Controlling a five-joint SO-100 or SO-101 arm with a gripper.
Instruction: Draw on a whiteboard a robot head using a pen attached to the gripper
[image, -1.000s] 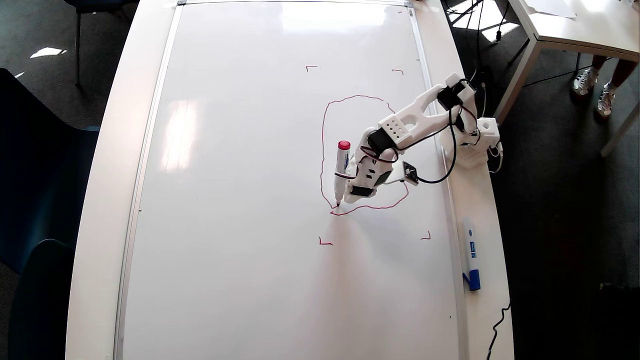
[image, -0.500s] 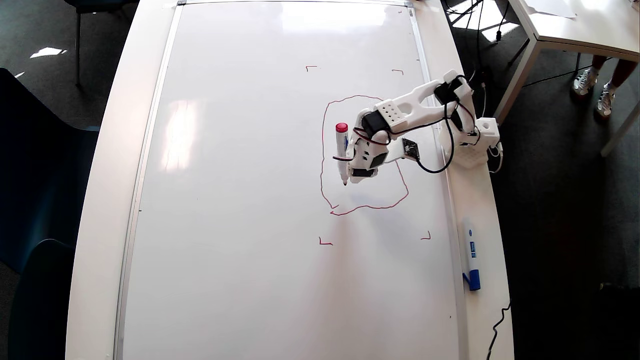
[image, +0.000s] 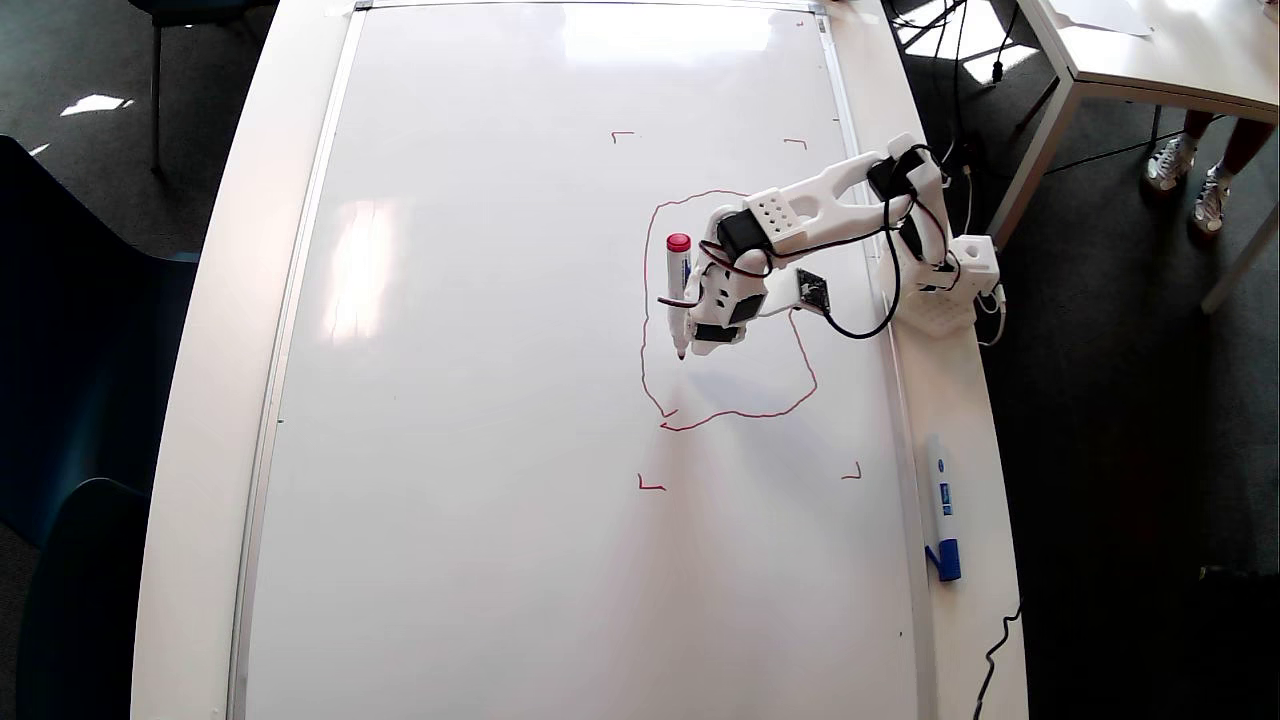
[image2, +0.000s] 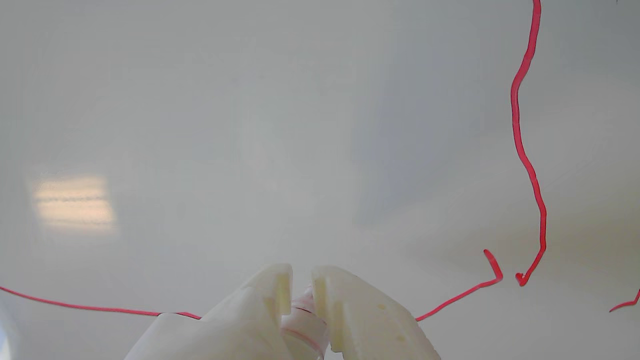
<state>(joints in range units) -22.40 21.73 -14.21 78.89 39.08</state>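
Observation:
The whiteboard (image: 480, 400) fills most of the overhead view. The robot head (image: 645, 300) is a wobbly red rounded outline on the board's right half, with its line ends meeting at the lower left (image: 668, 418). My white gripper (image: 700, 335) hovers over the left part of the outline's inside. It is shut on the pen (image: 679, 290), whose red cap points up the picture and whose dark tip (image: 681, 355) sits just right of the left line. No line trails from the tip. In the wrist view the gripper (image2: 301, 285) clamps the pen (image2: 304, 325) above the board (image2: 200, 125) and its red lines (image2: 520, 150).
Small red corner marks (image: 622, 134) (image: 853, 474) frame the drawing. A blue-capped marker (image: 941, 510) lies on the table right of the board. The arm's base (image: 950, 285) stands at the right edge. Another table (image: 1150, 50), someone's feet (image: 1190, 170) and dark chairs (image: 80, 400) surround it.
The arm has folded back. The pen went from the outline's lower-left corner up the picture to a spot inside the outline, and no new line was left behind.

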